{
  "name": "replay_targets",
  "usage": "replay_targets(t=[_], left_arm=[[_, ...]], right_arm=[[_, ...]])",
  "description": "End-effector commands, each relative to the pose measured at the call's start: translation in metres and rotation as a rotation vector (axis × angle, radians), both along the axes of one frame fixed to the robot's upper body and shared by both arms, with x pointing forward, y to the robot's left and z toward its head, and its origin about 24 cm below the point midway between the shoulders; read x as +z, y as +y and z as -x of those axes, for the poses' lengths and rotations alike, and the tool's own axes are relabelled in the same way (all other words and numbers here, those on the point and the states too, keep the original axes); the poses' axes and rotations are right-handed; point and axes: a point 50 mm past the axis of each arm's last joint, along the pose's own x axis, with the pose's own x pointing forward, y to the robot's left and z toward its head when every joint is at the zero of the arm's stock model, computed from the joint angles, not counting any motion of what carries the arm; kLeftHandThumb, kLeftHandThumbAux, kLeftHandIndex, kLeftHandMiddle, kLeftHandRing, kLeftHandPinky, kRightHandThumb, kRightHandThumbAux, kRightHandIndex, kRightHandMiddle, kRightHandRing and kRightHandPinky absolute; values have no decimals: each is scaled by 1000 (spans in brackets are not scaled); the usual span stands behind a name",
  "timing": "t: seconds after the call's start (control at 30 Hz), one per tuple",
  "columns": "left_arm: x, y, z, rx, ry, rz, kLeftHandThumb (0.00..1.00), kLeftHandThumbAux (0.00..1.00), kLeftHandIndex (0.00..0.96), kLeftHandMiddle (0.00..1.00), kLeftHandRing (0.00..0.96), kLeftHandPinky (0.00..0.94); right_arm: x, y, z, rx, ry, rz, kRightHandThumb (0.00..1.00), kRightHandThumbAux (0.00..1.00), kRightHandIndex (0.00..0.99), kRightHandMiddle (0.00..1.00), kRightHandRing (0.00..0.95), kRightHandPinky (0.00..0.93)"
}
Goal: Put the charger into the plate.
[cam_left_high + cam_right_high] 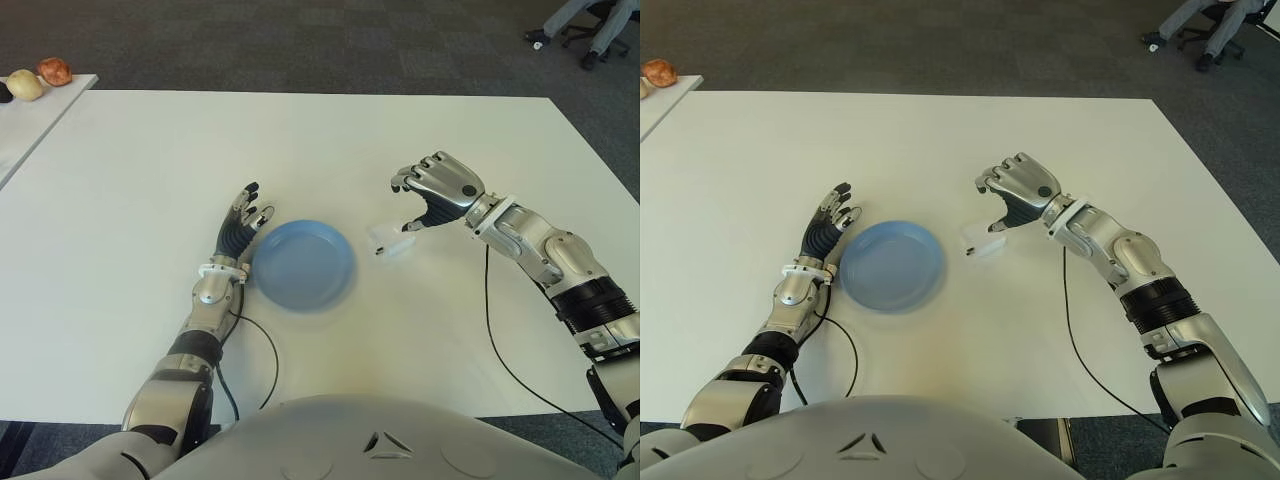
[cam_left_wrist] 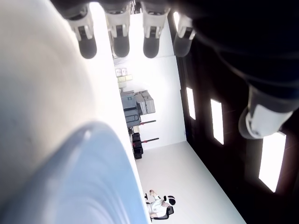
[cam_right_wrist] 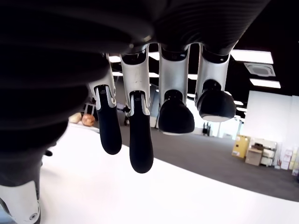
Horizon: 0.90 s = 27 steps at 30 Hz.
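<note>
Beside the plate (image 1: 303, 265), left robot hand (image 1: 240, 232) lies open, maybe to steady it. Right robot hand (image 1: 432, 193), fingers curled but empty, hovers over the charger (image 1: 390, 242) on the desk (image 1: 150, 170), ready to grasp.

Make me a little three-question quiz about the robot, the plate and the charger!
1. True or false: the charger already lies in the blue plate.
2. Which hand is by the charger? A) left hand B) right hand
3. Fill in: the left hand shows beside the plate on the plate's ____ side.

Key:
1. False. It lies on the white table, to the right of the plate.
2. B. The right hand hovers at the charger with fingers curled, holding nothing.
3. Left.
</note>
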Motion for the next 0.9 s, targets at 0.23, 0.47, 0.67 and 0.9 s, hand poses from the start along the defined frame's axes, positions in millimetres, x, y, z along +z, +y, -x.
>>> replay_targets(t=[0.23,0.47,0.67,0.9], left_arm=[[-37,-5,32,29,194,14,0,462,61,83,56,42],[-38,-4,31,43,217,20,0,465,56,80,56,45],[-39,-6,31,64,220,24,0,462,63,87,63,58],[-39,-5,30,83,229,20,0,462,71,91,67,57]], right_arm=[[6,11,1,15,37,-24,851,677,402,541,851,854],[8,16,1,23,53,-25,851,677,401,541,854,856],[6,18,0,23,74,-24,851,678,400,540,854,856],[0,17,-3,13,86,-17,851,678,399,540,852,855]])
